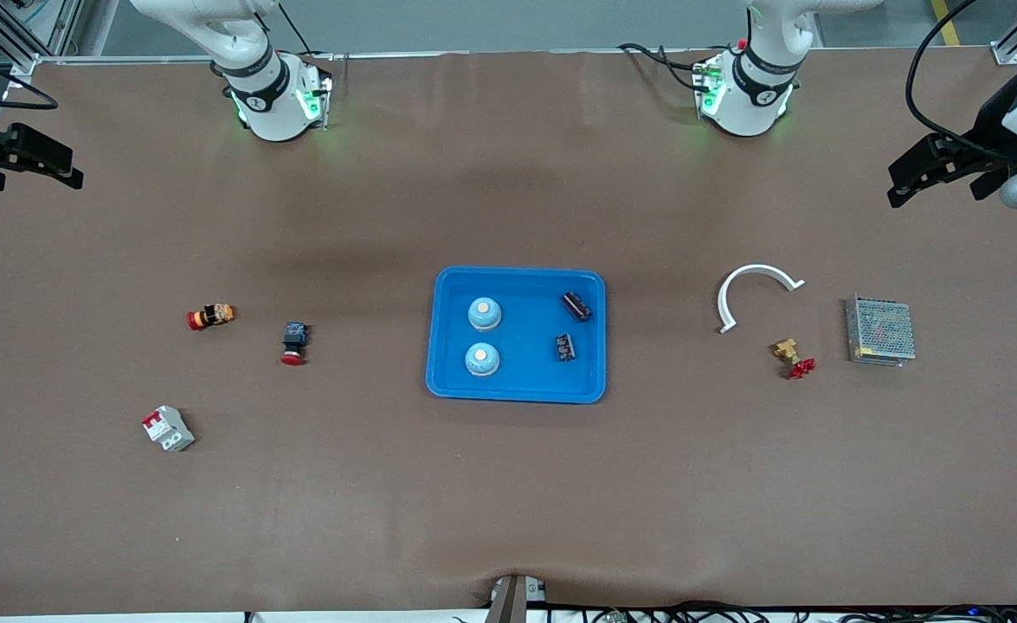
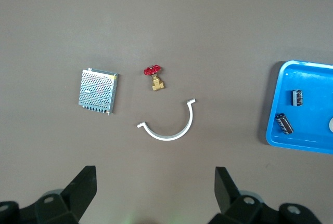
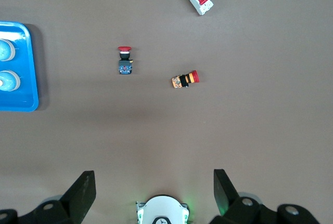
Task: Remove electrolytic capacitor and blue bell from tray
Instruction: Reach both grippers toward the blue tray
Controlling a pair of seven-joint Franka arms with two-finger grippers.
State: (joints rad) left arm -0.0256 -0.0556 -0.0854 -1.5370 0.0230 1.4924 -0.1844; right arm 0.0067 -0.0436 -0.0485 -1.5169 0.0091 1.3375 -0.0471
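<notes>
Two bells sat in the blue tray (image 1: pixel 517 391) at the middle of the bench (image 1: pixel 508 484), on the side toward the right arm's end: one bell (image 1: pixel 484 313) farther from the front camera, the other bell (image 1: pixel 482 359) nearer to it. Two black capacitors lay in the same tray toward the left arm's end, one capacitor (image 1: pixel 576 306) near the tray's farther corner and the second capacitor (image 1: pixel 565 348) nearer to the camera, apart from each other. The left tool (image 2: pixel 156 187) hung over the bare bench at the left arm's end, its fingers spread wide, holding and touching nothing. The right tool (image 3: pixel 154 187) hung over the right arm's end, likewise spread wide and empty. Toward the left arm's end lay a white curved bracket (image 1: pixel 755 290), a brass valve with a red handle (image 1: pixel 794 356) and a perforated metal power supply (image 1: pixel 880 330). Toward the right arm's end lay a red push button with an orange body (image 1: pixel 210 316), a red push button with a dark body (image 1: pixel 294 343) and a white circuit breaker (image 1: pixel 168 428), nearest to the camera.
</notes>
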